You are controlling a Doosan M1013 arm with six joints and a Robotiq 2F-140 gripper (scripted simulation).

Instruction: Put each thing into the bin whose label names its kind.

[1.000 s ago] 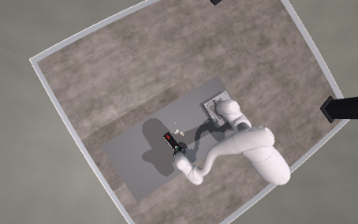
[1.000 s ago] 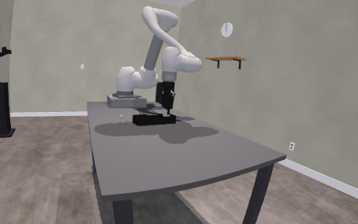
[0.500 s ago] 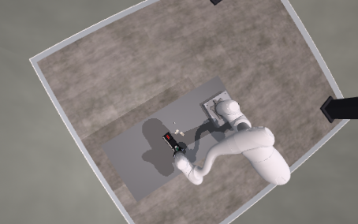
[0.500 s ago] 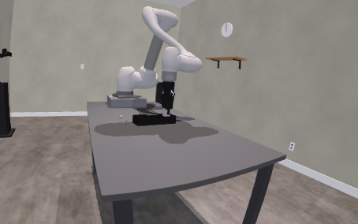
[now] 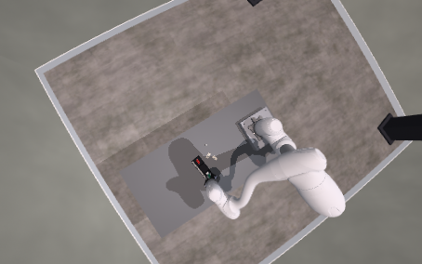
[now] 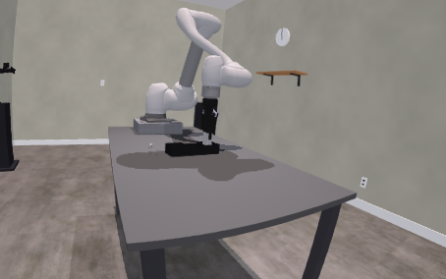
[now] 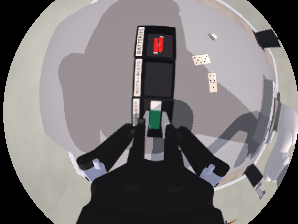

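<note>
The gripper (image 5: pixel 209 176) (image 6: pixel 207 139) (image 7: pixel 155 117) points down with its jaws a narrow way apart, one finger on each side of a small green-and-white block, probably an eraser (image 5: pixel 208 175) (image 7: pixel 155 119). The fingers do not appear to pinch it; slim gaps seem to show at its sides, though light touch cannot be ruled out. The narrow opening makes sense, since wider fingers could push the walls of the small bin.

Directly below the jaws is the near bin (image 6: pixel 213 150) (image 7: pixel 136 106), with the eraser in or just over it; its depth is hard to tell. Its label is partly hidden by a finger, so its word cannot be read. The choice suggests that it names the eraser's kind.

Just beyond, in the same black row, the middle bin (image 5: pixel 203 168) (image 6: pixel 194 150) (image 7: pixel 157 79) is marked for nuts and bolts and holds nothing visible. Farthest from the jaws, the battery bin (image 5: pixel 193 161) (image 6: pixel 172 150) (image 7: pixel 175 42) holds two red batteries (image 5: pixel 198 162) (image 7: pixel 158 45), matching its label.

Outward to the right of the jaws in the wrist view, two dominoes (image 5: pixel 215 158) (image 7: pixel 212 82) lie flat on the table (image 5: pixel 163 223) (image 6: pixel 196 216) (image 7: pixel 55 90), with a small pale piece (image 5: pixel 204 144) (image 7: pixel 212 36) farther off. Neither readable label suits dominoes, so leaving them there seems right. Next, the jaws should rise straight, without dragging the eraser or bins.
</note>
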